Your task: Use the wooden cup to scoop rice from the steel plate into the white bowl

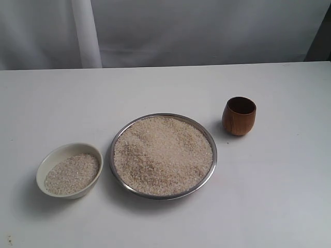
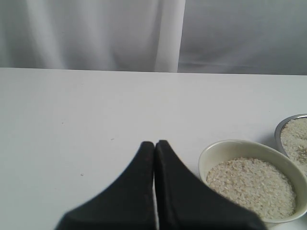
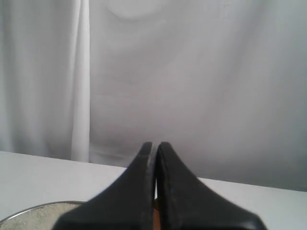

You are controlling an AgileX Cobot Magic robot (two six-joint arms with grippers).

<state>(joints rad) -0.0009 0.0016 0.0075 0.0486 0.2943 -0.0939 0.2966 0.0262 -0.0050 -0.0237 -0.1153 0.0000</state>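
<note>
Soft, even, fairly bright light fills every view. The white bowl (image 1: 56, 152), steel plate (image 1: 164, 197) and wooden cup (image 1: 239, 121) throw faint shadows leftward, so the light comes from the right. There is slight overall softness, and the left gripper (image 2: 154, 143) and right gripper (image 3: 154, 143) blur near the lens.

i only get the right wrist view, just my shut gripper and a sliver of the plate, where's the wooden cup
Observer: The wooden cup stands upright to the right of the steel plate in the exterior view, clear of its rim.
Operator: ok, anything poured yet
Observer: The white bowl, left of the plate, holds a shallow layer of rice.
</note>
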